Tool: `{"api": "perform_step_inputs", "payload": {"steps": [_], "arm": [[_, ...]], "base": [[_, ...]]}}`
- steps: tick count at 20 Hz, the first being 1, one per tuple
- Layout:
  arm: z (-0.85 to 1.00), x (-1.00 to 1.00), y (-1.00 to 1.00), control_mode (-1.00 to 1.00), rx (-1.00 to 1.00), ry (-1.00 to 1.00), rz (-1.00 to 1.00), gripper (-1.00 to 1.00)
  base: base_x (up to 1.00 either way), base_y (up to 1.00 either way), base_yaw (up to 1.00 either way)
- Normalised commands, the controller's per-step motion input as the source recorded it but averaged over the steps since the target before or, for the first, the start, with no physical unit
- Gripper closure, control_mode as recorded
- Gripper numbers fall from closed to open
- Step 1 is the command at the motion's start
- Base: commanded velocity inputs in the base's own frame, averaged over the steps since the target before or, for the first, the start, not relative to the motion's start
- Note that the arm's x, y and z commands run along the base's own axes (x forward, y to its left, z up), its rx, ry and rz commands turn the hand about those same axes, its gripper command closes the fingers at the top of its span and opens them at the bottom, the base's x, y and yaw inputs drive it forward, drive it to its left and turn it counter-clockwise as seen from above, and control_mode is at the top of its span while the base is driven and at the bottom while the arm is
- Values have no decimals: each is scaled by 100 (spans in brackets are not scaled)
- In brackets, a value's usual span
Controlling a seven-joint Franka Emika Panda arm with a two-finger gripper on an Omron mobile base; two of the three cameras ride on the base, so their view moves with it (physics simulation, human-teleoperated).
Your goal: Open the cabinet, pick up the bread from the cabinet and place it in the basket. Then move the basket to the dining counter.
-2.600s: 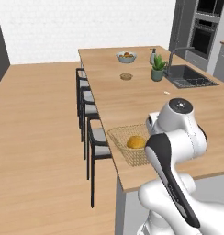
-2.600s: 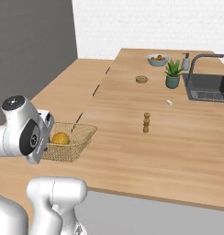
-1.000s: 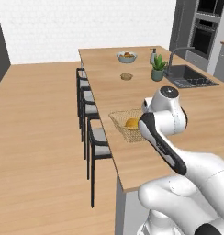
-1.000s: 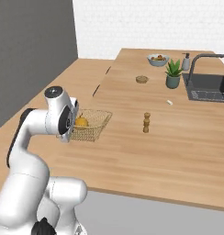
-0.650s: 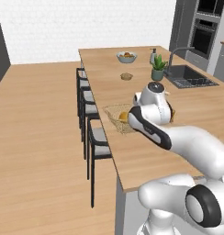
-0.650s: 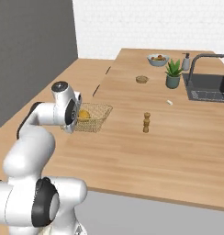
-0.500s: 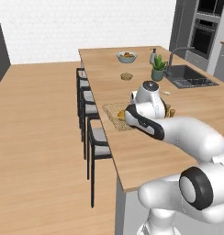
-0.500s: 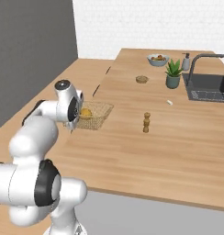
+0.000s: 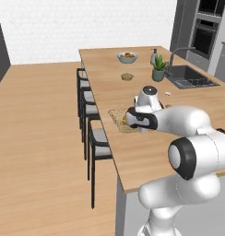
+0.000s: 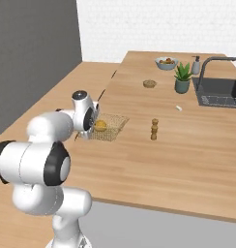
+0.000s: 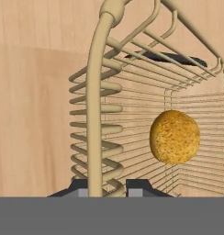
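Tan wire basket [image 11: 132, 114] lay on the wooden dining counter [image 10: 187, 145] near its stool-side edge, the gripper [image 11: 107, 186] clamped narrowly on its rim, with the bread [image 11: 174, 137] resting inside.

A white brick back wall [image 9: 86, 23] spans twelve o'clock above a light wooden plank floor [image 9: 36, 138]. A dark grey wall [image 10: 28, 58] stands at nine o'clock. Tall grey cabinets with built-in black ovens [image 9: 206, 27] fill two o'clock. Dark stools with grey seats [image 9: 89, 110] line up at ten o'clock.
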Motion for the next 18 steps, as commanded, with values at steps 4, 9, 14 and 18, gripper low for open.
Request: {"api": "perform_step_inputs", "payload": {"steps": [4,9,14,18], "arm": [[-59,0,-39,-100,0,-2,0,100],[-30,0,-52,-100,0,0,0,100],[-24,1,-25,-100,0,0,0,100],[-27,30,0,-100,0,0,0,100]], "base": [[0,0,0],[0,0,0],[0,0,0],[0,0,0]]}}
